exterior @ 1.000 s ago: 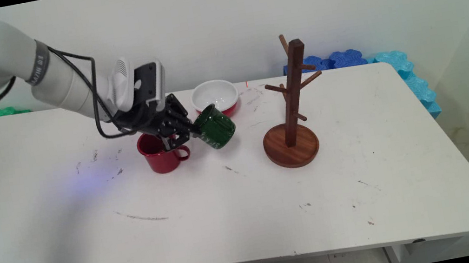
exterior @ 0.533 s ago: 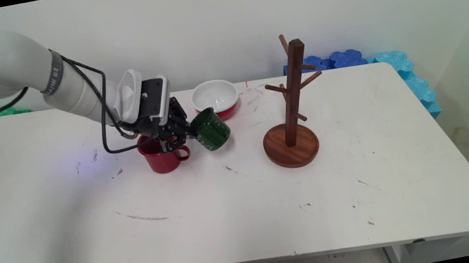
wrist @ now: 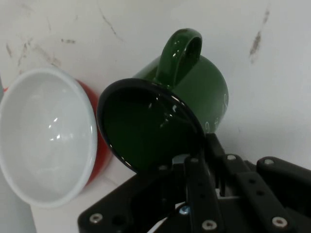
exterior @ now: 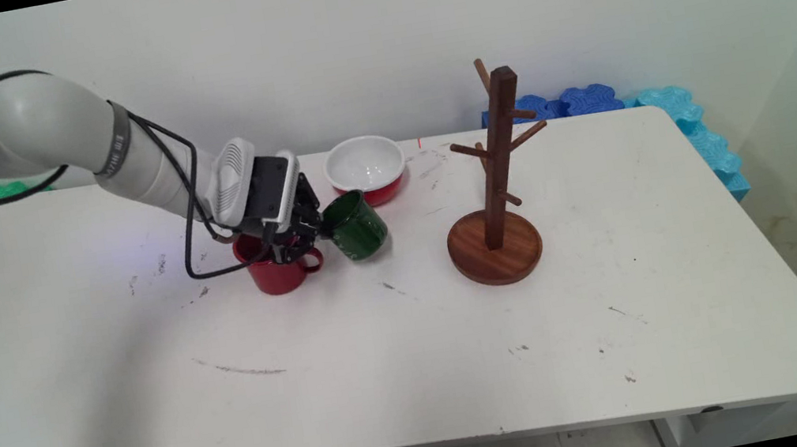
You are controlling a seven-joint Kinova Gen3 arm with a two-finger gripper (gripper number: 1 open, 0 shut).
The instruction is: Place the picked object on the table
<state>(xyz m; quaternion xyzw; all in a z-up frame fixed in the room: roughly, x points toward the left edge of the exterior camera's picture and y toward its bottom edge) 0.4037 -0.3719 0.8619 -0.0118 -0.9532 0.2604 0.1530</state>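
Green mug [exterior: 355, 225] hangs tilted, low over the white table [exterior: 385, 337], rim pinched by the black gripper [exterior: 316, 230] — fingers clamped on it, one inside, one outside. Handle faces away from the hand. Red mug [exterior: 276, 268] stands just beside, under the wrist. Red bowl w/ white inside [exterior: 366, 167] sits close behind. Wooden mug tree [exterior: 492, 184] is well apart, to the right.
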